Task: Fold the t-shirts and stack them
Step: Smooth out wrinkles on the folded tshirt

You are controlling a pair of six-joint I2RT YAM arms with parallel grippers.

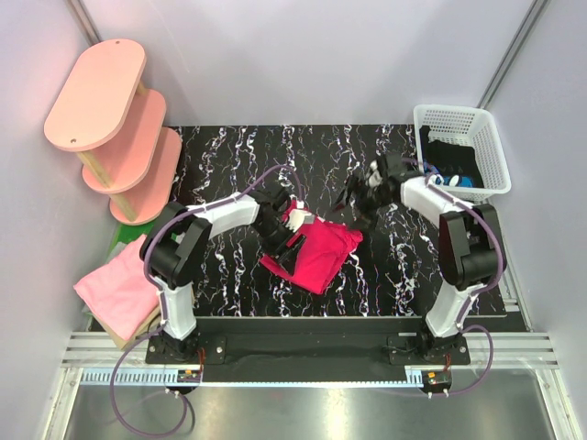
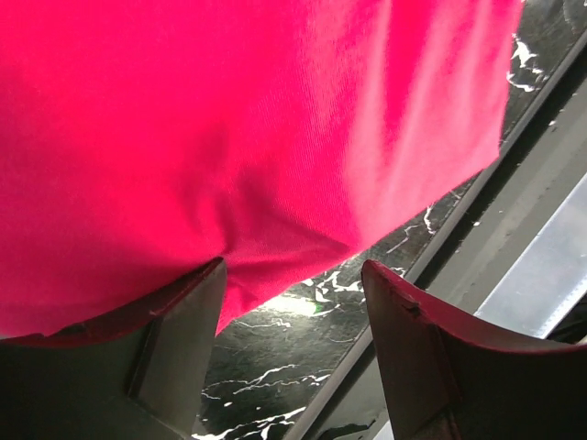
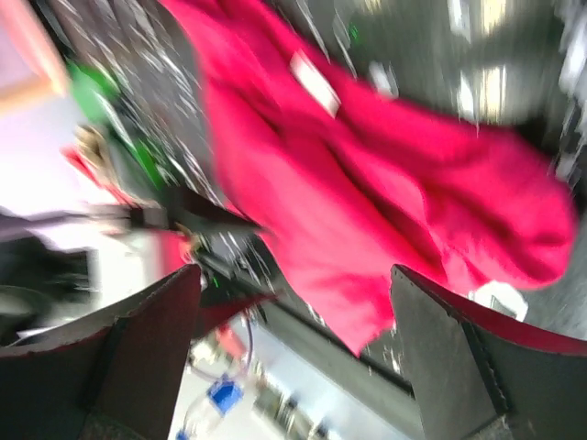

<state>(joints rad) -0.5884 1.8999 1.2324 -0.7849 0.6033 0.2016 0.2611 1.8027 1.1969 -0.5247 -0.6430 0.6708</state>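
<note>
Crimson-pink t-shirt (image 1: pixel 326 252) is lying crumpled at the table's (image 1: pixel 229 156) centre. Left gripper (image 2: pixel 293 275), fingers apart, is straddling its 8 o'clock edge, likely seeking a hem. Right gripper (image 3: pixel 295 275), also apart, is hovering at 2 o'clock.

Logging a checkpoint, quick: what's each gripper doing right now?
Left gripper: open, nothing gripped.
Right gripper: open, nothing gripped.

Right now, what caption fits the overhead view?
Left gripper and right gripper, both open, at a crimson t-shirt on the marbled table.
</note>
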